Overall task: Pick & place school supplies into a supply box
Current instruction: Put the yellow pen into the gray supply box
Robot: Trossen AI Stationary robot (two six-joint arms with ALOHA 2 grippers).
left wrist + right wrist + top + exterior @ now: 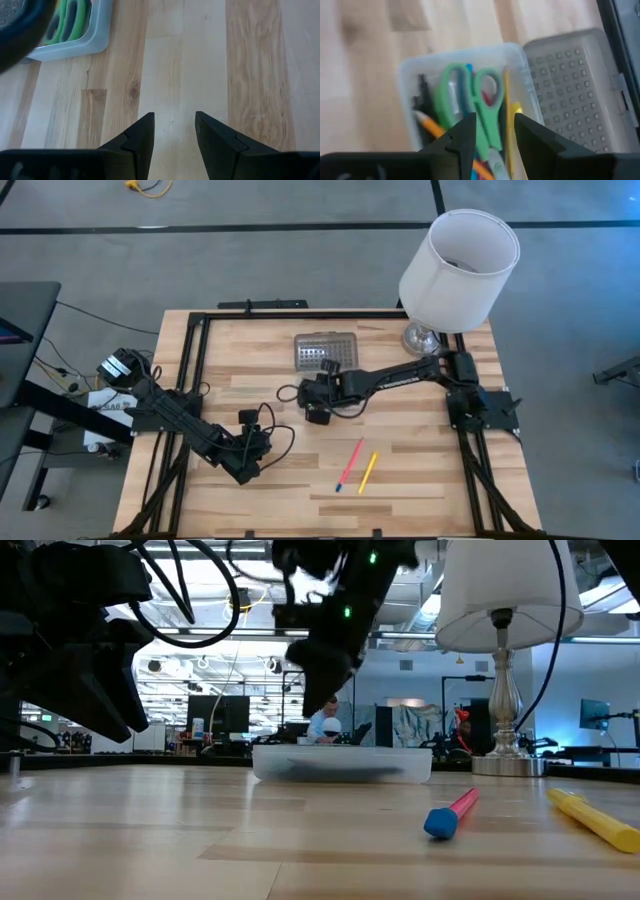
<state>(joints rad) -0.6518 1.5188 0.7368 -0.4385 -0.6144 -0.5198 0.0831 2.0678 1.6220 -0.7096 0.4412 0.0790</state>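
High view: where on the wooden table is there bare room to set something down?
Free: the wide strip left of the clear plastic supply box, and the right side between the pink pen, yellow pen and table edge. Crowded: the centre, under the right gripper by the box, and around the left gripper.

Clear plastic supply box [470, 65], matt wooden table [250, 490]

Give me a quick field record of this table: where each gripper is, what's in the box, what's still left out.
Right gripper: open, empty, above the clear plastic supply box
Left gripper: open, empty, over bare wooden table
Box lid: grey dotted lid, hinged open
Box contents: green-handled scissors, orange pencil, other pens
Still out: pink pen with blue cap and yellow marker, side by side on the table
Bystander item: white lampshade lamp at the table's far corner
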